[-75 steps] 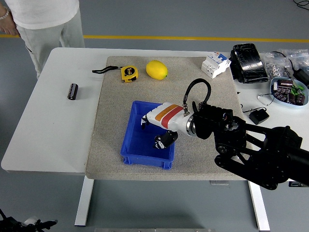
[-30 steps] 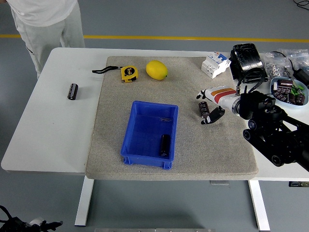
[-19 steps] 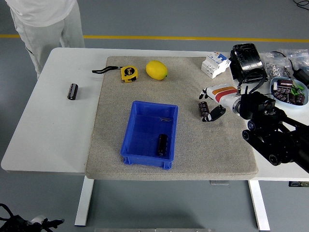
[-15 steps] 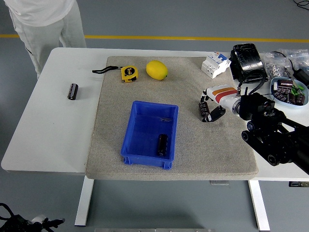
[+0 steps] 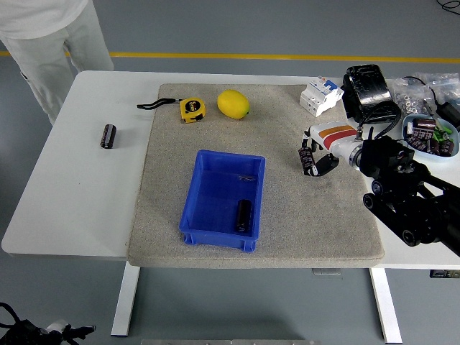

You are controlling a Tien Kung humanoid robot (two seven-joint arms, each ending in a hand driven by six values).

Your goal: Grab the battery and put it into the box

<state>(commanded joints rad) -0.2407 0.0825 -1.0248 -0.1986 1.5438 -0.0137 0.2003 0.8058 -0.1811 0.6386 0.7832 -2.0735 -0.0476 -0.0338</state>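
Note:
A black battery (image 5: 307, 159) is on the grey mat (image 5: 165, 187), right of the blue box (image 5: 205, 215). My right hand (image 5: 313, 156), white with an orange stripe, has its fingers curled around this battery, which sits tilted between them just above the mat. A second black battery (image 5: 244, 215) lies inside the box near its front right corner. A third battery (image 5: 108, 135) lies on the white table (image 5: 72, 194), left of the mat. My left hand is at the bottom left corner of the view.
A yellow tape measure (image 5: 191, 108) and a lemon (image 5: 233, 103) lie at the mat's back. A white circuit breaker (image 5: 320, 95), a black wrapped block (image 5: 369, 92) and a bowl of parts (image 5: 427, 136) stand at the right. A person (image 5: 43, 36) stands at the far left.
My right hand left the box, where a battery now lies, moved right to the battery on the mat and closed around it. That battery has tilted. The person shifted left.

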